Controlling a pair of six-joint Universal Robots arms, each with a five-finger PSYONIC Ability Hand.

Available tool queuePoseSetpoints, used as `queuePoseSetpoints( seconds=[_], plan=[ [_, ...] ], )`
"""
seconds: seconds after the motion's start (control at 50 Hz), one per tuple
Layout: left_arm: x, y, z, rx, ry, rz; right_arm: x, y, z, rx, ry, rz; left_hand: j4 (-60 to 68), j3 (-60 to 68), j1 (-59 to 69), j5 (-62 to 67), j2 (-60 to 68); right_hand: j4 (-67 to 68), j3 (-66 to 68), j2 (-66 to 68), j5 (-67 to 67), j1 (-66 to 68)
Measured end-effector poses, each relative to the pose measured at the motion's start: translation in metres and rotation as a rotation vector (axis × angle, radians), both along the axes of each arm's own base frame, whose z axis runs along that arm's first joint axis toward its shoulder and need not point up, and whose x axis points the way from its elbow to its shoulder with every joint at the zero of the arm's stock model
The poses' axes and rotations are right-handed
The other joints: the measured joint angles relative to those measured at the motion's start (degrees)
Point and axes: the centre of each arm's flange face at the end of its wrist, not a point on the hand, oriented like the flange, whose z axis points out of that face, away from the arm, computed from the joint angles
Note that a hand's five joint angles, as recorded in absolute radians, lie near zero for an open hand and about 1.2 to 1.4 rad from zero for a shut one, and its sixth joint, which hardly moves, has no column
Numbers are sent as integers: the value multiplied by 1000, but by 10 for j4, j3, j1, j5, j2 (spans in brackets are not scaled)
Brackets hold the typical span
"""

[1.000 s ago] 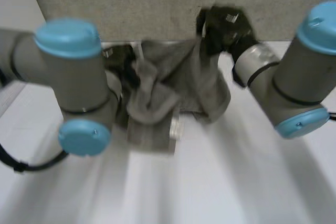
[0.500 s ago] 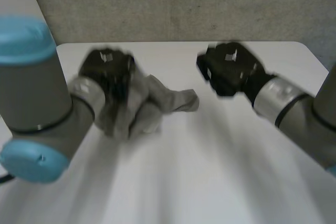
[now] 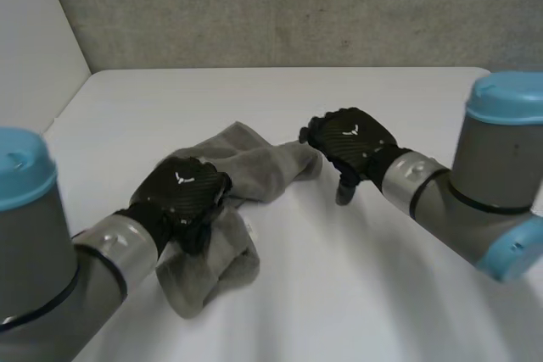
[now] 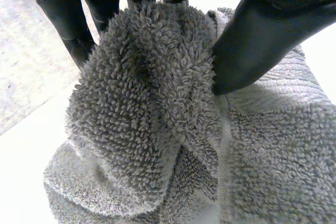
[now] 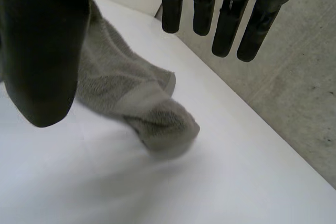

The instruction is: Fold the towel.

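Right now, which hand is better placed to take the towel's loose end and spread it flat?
The right hand: it is open, just beside the loose end of the towel. The left hand is occupied, pinching a bunch of the towel between fingers and thumb.

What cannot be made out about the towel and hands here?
Head view: the left hand covers the towel where it pinches it.
Left wrist view: the towel runs off the frame.
Head view: folds hide the towel's corners.
Head view: the back of the right hand hides its palm.
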Motion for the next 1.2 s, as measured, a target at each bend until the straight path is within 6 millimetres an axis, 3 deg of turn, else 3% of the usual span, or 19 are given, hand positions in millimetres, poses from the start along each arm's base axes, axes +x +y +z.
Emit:
queuePoseSetpoints(
  seconds=[0.1, 0.22, 0.36, 0.42, 0.5, 0.54, 0.62, 0.74, 0.82, 0.9, 0.98, 1.06, 1.2],
  plan=[
    [9, 18, 2, 3, 10, -37, 19, -11, -2, 70, -48, 17, 0, -2, 0, 0, 0, -1, -5, -12, -3, -12],
    [18, 37, 3, 3, 21, -63, 54, -18, -18, 154, -80, 92, -14, -43, -1, -2, -3, -1, -5, -12, -3, -14],
    [23, 47, 6, -9, 31, -73, 91, -19, -60, 192, -77, 184, -65, -89, -2, -3, -10, 0, -4, -11, 16, -7],
    [23, 47, 7, -12, 33, -73, 101, -19, -72, 193, -72, 202, -67, -92, -2, -8, -26, 89, 78, 76, 122, 88],
    [23, 47, 8, -16, 36, -73, 110, -21, -80, 179, -68, 196, -67, -92, -2, -10, -31, 444, 428, 453, 477, 451],
    [23, 46, 8, -21, 39, -72, 111, -23, -79, 166, -70, 181, -67, -92, -2, -10, -31, 556, 542, 550, 583, 558],
    [21, 42, 12, -47, 53, -69, 110, -30, -65, 132, -85, 141, -67, -93, -2, -10, -31, 585, 562, 557, 605, 573],
    [17, 29, 23, -124, 94, -55, 89, -43, -19, 77, -123, 57, -67, -93, -2, -10, -31, 585, 562, 557, 605, 573],
    [15, 15, 34, -199, 134, -34, 53, -51, 18, 44, -131, -42, -67, -96, -3, -13, -34, 585, 562, 557, 605, 573],
    [14, 2, 39, -242, 157, -14, 18, -43, 36, 50, -109, -117, -76, -135, -54, -66, -85, 586, 562, 557, 605, 573],
    [12, -6, 30, -227, 149, -8, -13, -15, 34, 83, -44, -154, -214, -249, -185, -188, -196, 586, 562, 561, 605, 573],
    [9, -10, 14, -176, 122, -11, -32, 13, 23, 98, 22, -155, -292, -313, -247, -254, -261, 586, 562, 561, 605, 573],
    [5, -14, -19, -71, 60, -15, -50, 49, 5, 113, 136, -123, -315, -341, -270, -281, -287, 586, 562, 561, 605, 573]
  ],
)
